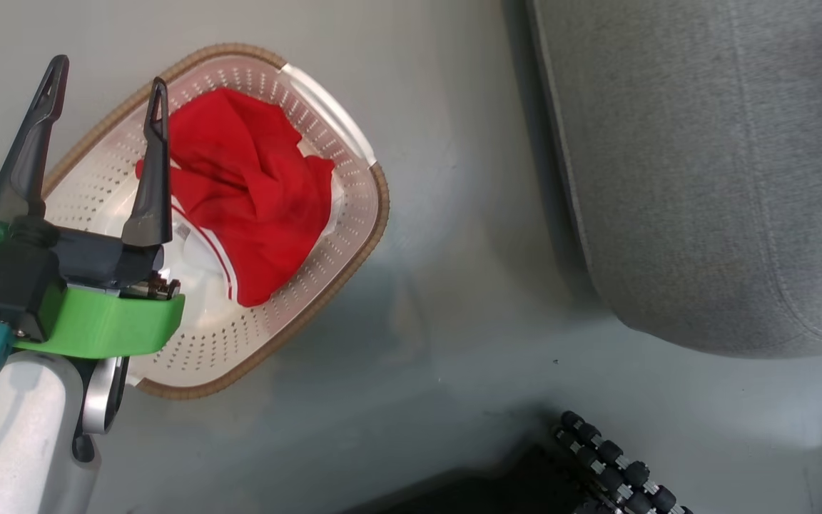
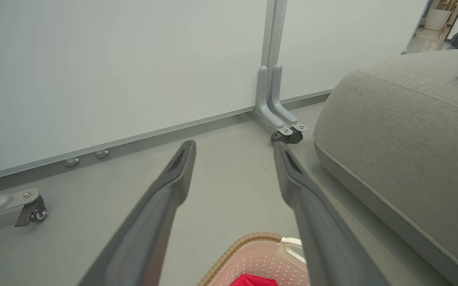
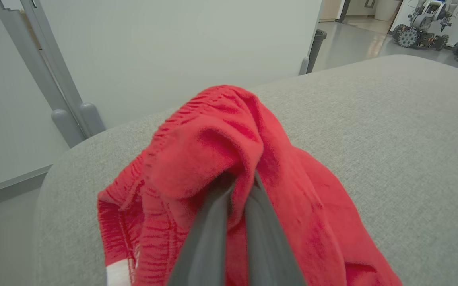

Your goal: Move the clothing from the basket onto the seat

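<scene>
One red garment [image 1: 254, 200] lies in the basket [image 1: 377, 207], heaped across its width and bunched toward the wall nearer the seat [image 1: 703, 178], with its white-striped edge on the basket's far side. The left gripper [image 1: 110, 71] hangs over that far side with its fingers spread wide and nothing between them. It is plainly the nearer arm. In the left wrist view the gripper [image 2: 233, 145] looks out over the floor beyond the basket, and only the basket's rim [image 2: 237, 248] and a scrap of red [image 2: 253, 281] show low between the fingers. So I judge the garment to lie below the fingertips and a little toward the seat side of the basket, and the fingers would need to tip down and shift that way to straddle the heap across its length. The right gripper [image 3: 241, 178] is well away from the basket, pinched shut on the other garment [image 3: 213, 139], which is draped on the seat.
</scene>
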